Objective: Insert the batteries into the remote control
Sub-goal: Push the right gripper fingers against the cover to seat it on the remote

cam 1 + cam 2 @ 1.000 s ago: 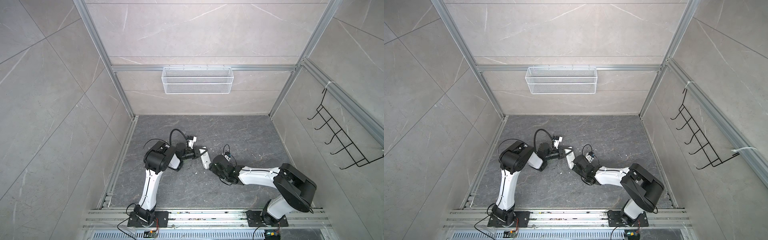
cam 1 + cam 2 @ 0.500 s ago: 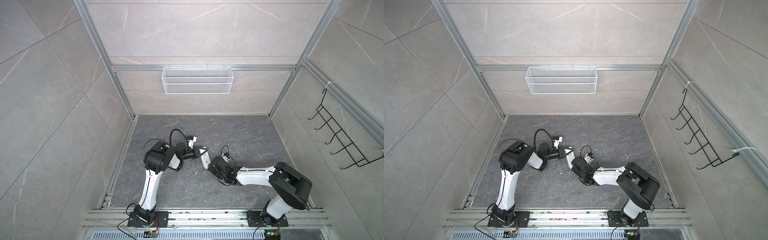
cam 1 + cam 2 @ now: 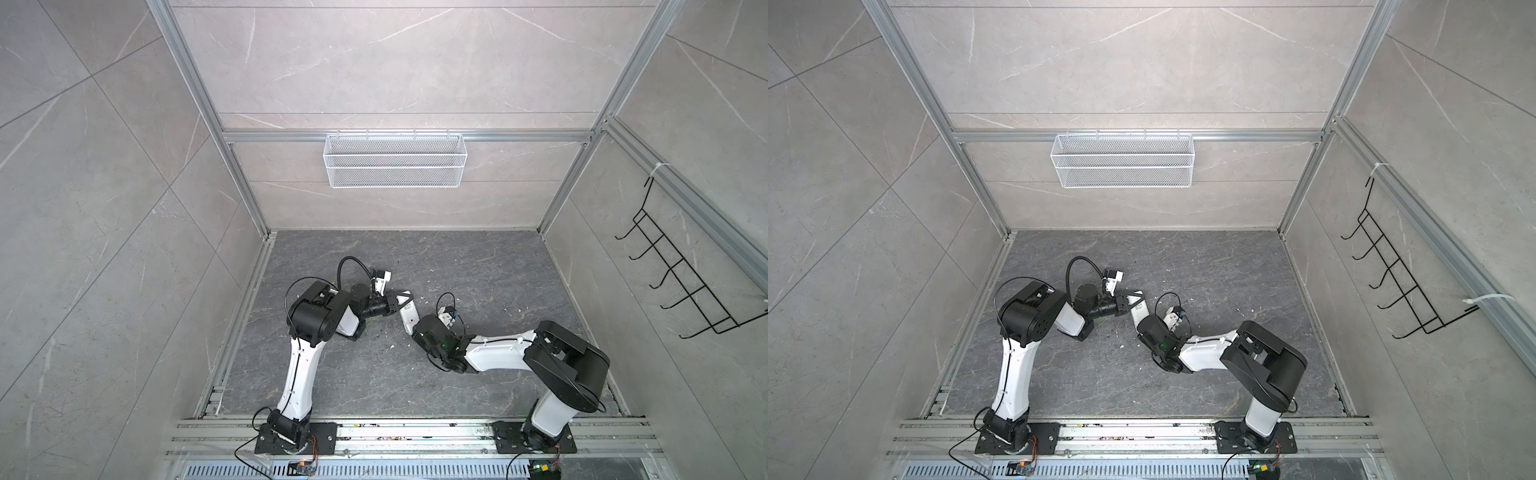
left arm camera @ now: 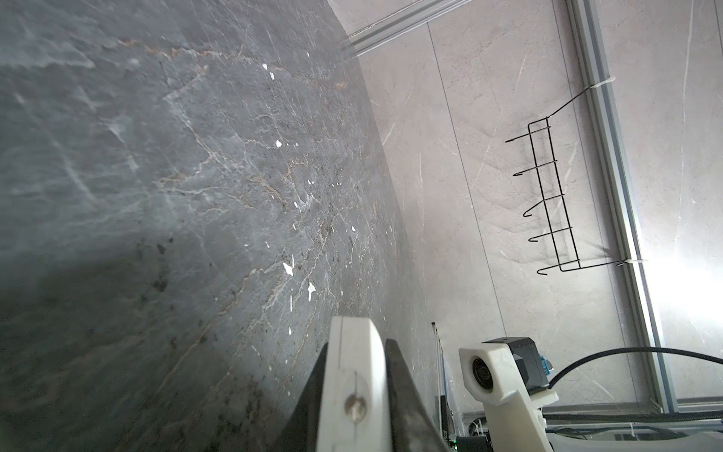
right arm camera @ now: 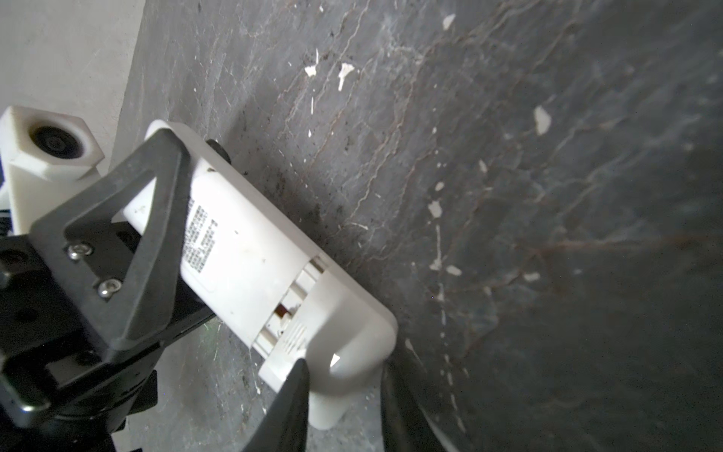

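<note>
Probably cover-closing step: gap shows at cover (image 5: 332, 313), batteries unseen. Left claw (image 4: 357, 352) clamps remote (image 3: 408, 318), mid-frame in both top views. Right claw (image 5: 344, 368) narrow, straddling cover end; cannot tell if gripping. You need straight push along remote, flush.

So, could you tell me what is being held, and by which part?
The left gripper holds the remote control by its end away from the battery bay. The right gripper flanks the battery end; a grip cannot be told.
</note>
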Robot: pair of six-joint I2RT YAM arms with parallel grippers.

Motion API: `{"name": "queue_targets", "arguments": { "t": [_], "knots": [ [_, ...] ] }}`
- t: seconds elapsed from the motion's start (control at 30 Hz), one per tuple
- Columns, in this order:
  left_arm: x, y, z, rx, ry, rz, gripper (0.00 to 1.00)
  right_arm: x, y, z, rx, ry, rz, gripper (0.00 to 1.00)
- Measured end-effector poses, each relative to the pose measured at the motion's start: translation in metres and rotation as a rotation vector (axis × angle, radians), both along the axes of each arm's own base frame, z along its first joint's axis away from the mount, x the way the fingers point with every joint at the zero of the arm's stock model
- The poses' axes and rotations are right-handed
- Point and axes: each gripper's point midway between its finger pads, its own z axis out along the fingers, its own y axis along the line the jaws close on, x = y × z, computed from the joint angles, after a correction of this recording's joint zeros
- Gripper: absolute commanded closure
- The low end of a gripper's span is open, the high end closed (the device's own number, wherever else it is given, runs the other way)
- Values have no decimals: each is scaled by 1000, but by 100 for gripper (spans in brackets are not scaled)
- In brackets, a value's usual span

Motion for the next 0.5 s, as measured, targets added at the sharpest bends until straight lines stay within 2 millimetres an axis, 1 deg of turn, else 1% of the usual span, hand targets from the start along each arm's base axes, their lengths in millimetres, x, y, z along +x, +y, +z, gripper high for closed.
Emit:
{"name": "queue_targets", "arguments": {
  "t": [0.13, 0.27, 0.5],
  "knots": [
    [3, 2, 0, -1, -3, 11, 96, 5, 2, 0, 13, -23, -17, 70],
    [7, 5, 1, -1, -5, 25, 96, 10, 4, -2, 25, -44, -28, 68],
    [10, 6, 1, 0, -6, 34, 96, 15, 7, -2, 46, -60, -49, 66]
  ]
}}
